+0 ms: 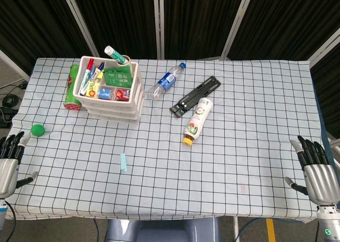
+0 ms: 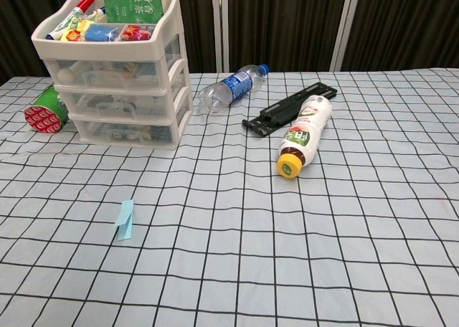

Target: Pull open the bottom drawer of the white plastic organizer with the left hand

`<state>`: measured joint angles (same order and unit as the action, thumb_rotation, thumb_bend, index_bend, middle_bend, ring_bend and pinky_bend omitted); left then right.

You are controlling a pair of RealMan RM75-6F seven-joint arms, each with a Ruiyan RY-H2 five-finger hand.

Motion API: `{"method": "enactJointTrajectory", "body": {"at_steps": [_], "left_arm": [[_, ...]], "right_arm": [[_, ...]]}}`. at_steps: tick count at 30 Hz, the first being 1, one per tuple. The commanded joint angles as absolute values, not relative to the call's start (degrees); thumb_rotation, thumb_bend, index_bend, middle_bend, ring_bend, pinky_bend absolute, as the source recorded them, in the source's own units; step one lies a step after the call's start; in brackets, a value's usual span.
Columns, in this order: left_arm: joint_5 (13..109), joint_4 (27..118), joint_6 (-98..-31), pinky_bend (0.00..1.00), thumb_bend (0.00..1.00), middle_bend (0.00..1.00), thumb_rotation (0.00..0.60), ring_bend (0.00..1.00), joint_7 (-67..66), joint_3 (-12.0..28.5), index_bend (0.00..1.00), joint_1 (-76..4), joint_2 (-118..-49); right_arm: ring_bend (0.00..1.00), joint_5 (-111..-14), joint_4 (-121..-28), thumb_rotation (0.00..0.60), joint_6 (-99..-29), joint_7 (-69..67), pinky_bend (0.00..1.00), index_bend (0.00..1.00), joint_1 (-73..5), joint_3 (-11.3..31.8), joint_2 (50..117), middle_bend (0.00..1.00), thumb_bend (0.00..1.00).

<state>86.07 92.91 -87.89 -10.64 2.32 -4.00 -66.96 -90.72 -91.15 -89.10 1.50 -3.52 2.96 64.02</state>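
The white plastic organizer (image 1: 112,96) (image 2: 115,72) stands at the back left of the checked table, its top tray full of pens and packets. Its bottom drawer (image 2: 123,131) (image 1: 111,114) sits flush with the two drawers above it, closed. My left hand (image 1: 9,160) hovers at the table's near left edge, far from the organizer, fingers spread and holding nothing. My right hand (image 1: 317,170) is at the near right edge, also spread and empty. Neither hand shows in the chest view.
A green can (image 1: 71,87) (image 2: 44,110) lies left of the organizer, a green ball (image 1: 37,129) near the left edge. A clear water bottle (image 1: 168,81) (image 2: 228,87), a black bracket (image 1: 195,96) (image 2: 289,107), a white yellow-capped bottle (image 1: 197,120) (image 2: 304,135) and a blue paper slip (image 1: 123,162) (image 2: 125,219) lie on the cloth.
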Motion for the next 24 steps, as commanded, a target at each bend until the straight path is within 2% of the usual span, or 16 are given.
{"method": "enactJointTrajectory", "body": {"at_steps": [1,19,22,24], "left_arm": [[86.18,92.98,-88.00,0.00,0.13,0.00,0.600,0.00,-10.65,2.30,0.00,-3.95,-66.93],[85.73,93.14,-85.60,0.00,0.16,0.00,0.600,0.00,-8.61,2.32,0.00,-4.97,-66.85],[85.66,93.27,-84.68,0.00,0.33,0.00,0.600,0.00,-7.84,2.25,0.00,-5.40,-67.02],[85.71,93.41,-84.25,0.01,0.52,0.00,0.600,0.00,-6.50,2.41,0.00,-5.76,-67.44]], "right_arm": [[0.00,-90.60,-91.20,0.600,-88.97,1.25,0.00,0.03,-3.49,2.92,63.95,0.00,0.03],[0.00,-90.50,-92.13,0.600,-87.00,0.13,0.00,0.03,-4.04,2.36,63.46,0.00,0.03],[0.00,-90.53,-92.22,0.600,-86.90,-0.11,0.00,0.03,-4.05,2.28,63.34,0.00,0.03],[0.00,-90.72,-92.27,0.600,-86.84,-0.41,0.00,0.03,-4.07,2.17,63.19,0.00,0.03]]}}
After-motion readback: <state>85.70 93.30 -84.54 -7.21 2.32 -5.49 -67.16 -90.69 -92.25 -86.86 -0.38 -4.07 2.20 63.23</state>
